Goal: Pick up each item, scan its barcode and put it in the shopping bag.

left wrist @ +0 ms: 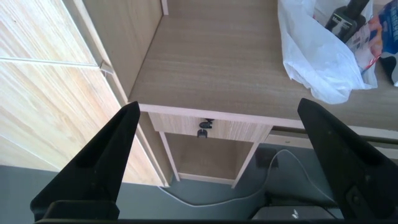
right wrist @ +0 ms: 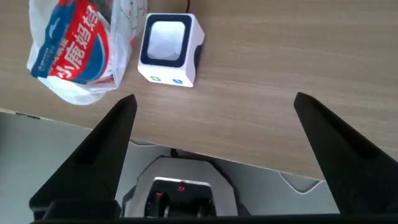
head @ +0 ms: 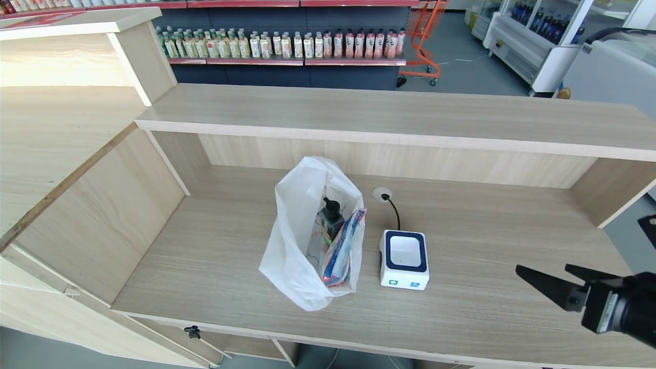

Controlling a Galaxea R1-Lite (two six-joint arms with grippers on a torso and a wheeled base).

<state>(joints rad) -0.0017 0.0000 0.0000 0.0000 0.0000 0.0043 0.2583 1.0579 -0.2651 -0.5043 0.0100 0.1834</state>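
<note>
"Head view first: where is the shopping bag?"

"Standing open on the wooden counter, a little left of the middle. It is thin white plastic with its mouth facing up."

"Anything inside?"

"Two things. A dark pump bottle stands upright toward the back. A blue-and-red packet leans next to it, against the bag's right wall."

"And the scanner?"

"Just beside the bag, on its right. I cannot tell whether the plastic touches it. It is a white box with a blue frame round a pale window that faces up. A black cable runs from its back to a round hole in the counter."

"What about the right gripper?"

"It hovers over the front right part of the counter, well apart from the scanner. Its fingers are spread wide with nothing between them. Its wrist view looks down past them onto the scanner and the bag."

"The left gripper?"

"In the left wrist view it hangs out in front of the counter's front edge. Its fingers are also wide apart and empty. Between them shows a drawer with a small black lock. The bag sits on the counter beyond, off toward one finger."

"Anything behind the counter?"

"A shop shelf lined with drinks, and an orange cart on the grey floor."
</note>
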